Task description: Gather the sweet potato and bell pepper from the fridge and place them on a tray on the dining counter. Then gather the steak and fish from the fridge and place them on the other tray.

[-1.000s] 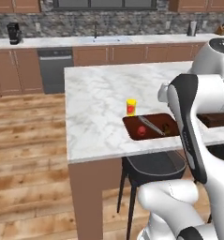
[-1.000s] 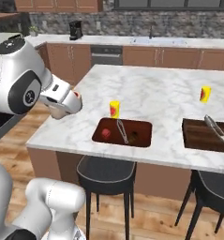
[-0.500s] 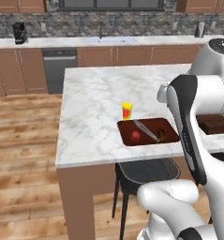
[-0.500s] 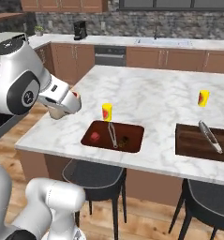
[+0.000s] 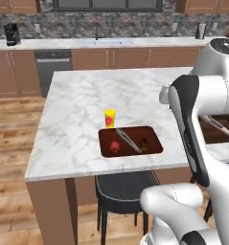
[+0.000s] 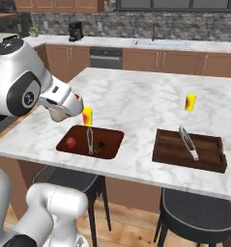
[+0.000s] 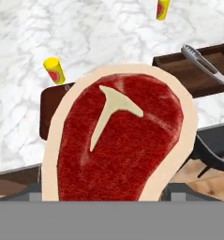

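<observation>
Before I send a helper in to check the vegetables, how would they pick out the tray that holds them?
On the marble dining counter lie two dark trays, each with tongs and a yellow cup behind it. The vegetable tray is the one nearer the counter's corner, beside the robot's gripper. It is smooth, reddish and holds food; the other tray is boxy wood with only tongs.

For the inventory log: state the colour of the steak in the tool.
Deep red meat with a pale tan rim and cream T-bone: the steak, clearest in the hand view.

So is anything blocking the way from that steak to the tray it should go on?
Nothing visible blocks it. The steak is held above the counter's edge, and the right tray holds only tongs, lying across its middle; bare tray remains beside them.
</observation>
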Robot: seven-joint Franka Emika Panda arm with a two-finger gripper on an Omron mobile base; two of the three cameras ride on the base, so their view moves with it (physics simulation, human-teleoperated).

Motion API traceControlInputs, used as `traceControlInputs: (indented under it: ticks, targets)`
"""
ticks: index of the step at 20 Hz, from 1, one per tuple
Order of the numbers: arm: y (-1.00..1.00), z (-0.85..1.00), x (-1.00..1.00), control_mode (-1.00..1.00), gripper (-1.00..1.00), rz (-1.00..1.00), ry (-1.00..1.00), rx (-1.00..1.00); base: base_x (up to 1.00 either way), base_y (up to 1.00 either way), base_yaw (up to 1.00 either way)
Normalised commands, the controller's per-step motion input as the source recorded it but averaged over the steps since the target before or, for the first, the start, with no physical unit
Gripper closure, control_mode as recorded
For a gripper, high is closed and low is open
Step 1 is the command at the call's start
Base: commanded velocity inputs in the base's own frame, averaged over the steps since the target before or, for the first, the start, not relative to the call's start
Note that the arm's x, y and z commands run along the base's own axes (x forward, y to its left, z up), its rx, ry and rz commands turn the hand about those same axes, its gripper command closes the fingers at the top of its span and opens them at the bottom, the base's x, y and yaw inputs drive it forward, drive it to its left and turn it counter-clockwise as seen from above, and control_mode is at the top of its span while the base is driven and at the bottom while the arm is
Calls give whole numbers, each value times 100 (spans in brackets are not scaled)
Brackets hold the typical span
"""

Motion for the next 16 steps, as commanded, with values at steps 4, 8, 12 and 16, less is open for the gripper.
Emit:
traceControlInputs:
  ticks: [4,8,12,16]
  targets:
    - [0,0,0,100,100,0,0,0,-33,-78,0]
    - [0,0,0,100,100,0,0,0,-4,-77,0]
    - [0,0,0,100,100,0,0,0,1,-76,0]
    - [0,0,0,100,100,0,0,0,17,-68,0]
